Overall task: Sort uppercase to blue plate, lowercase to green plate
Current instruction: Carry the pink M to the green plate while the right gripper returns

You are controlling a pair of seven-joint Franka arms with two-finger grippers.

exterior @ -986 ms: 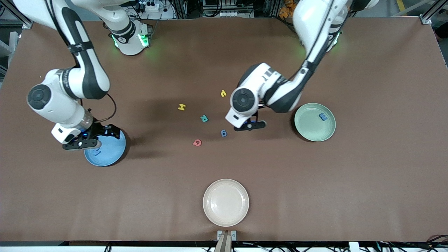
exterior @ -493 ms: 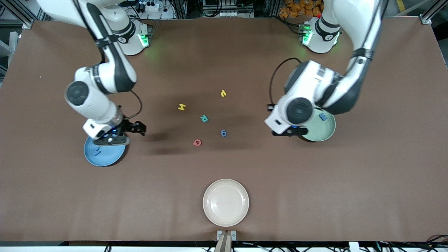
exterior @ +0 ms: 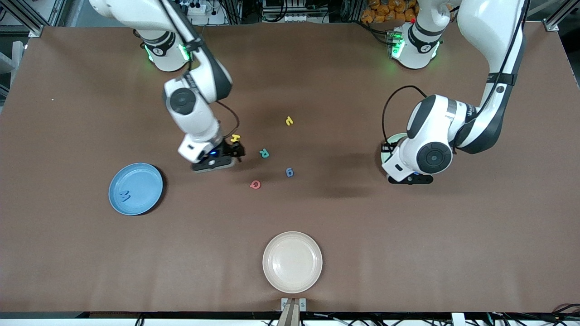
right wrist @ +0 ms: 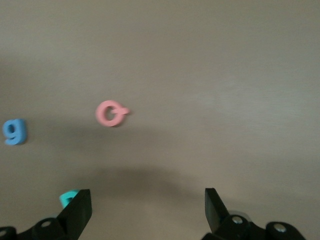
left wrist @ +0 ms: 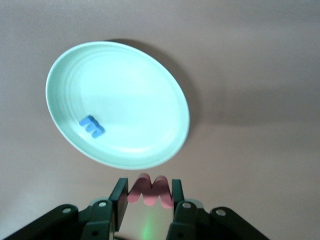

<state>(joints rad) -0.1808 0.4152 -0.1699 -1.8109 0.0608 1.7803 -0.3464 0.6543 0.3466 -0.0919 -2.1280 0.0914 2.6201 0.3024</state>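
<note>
Both arms have swung; left pincer [left wrist: 148, 200], grasping red w [left wrist: 150, 190], hangs just beside green plate [exterior: 385, 151]; right pincer [right wrist: 145, 210], released, hovers beside yellow H [exterior: 235, 138].

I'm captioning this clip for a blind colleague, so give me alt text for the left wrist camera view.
The left hand grips a red w between its fingers, just short of the rim of the green plate on the brown table. One blue m already lies in the plate.
</note>
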